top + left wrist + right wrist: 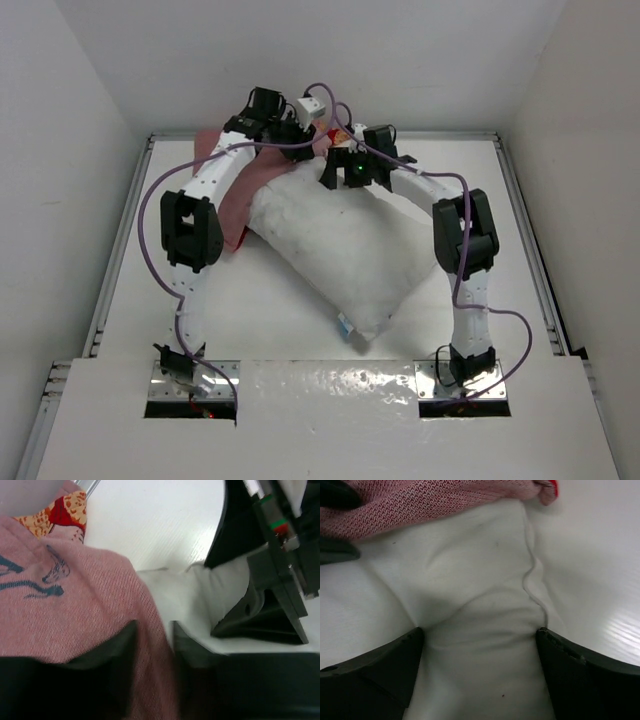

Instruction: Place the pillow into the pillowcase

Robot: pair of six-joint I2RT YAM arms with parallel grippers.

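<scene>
The white pillow lies slantwise mid-table, its small blue tag at the near corner. The pillowcase lies pale pink side out behind and left of it, over the pillow's far end. My left gripper is at the far end; in the left wrist view it is shut on a fold of the pillowcase, beside the pillow. My right gripper presses on the pillow's far end. Its jaws stand wide, straddling a bulge of pillow, the pillowcase edge just beyond.
White walls close in the table on three sides, with metal rails along left and right. Purple cables loop off both arms. In the left wrist view the right arm's black gripper body sits close on the right.
</scene>
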